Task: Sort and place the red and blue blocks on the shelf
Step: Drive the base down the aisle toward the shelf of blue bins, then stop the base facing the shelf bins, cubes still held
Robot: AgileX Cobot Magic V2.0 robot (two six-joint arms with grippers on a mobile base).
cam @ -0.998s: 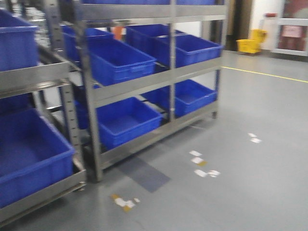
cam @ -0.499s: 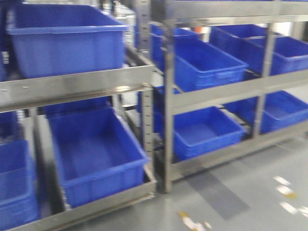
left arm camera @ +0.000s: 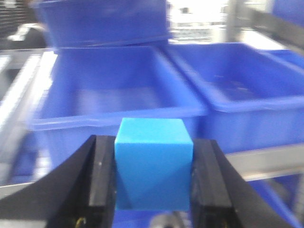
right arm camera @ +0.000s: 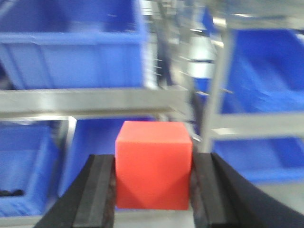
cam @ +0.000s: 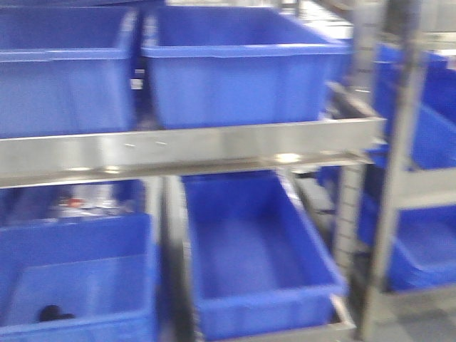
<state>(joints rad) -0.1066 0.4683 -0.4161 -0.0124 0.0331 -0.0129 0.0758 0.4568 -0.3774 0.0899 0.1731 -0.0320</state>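
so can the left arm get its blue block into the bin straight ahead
Probably yes. The left pincer holds the blue block facing the bin, whose open top looks unblocked and nothing stands between them. The blur hides how far off the bin is.

Large blue plastic bins [cam: 235,78] on two levels of a brushed-steel rack [cam: 214,146], soft glare along the metal.

No legible text, labels, numbers on blue bins [cam: 235,78], shelf [cam: 214,146], blue block [left arm camera: 153,164], red block [right arm camera: 153,164].
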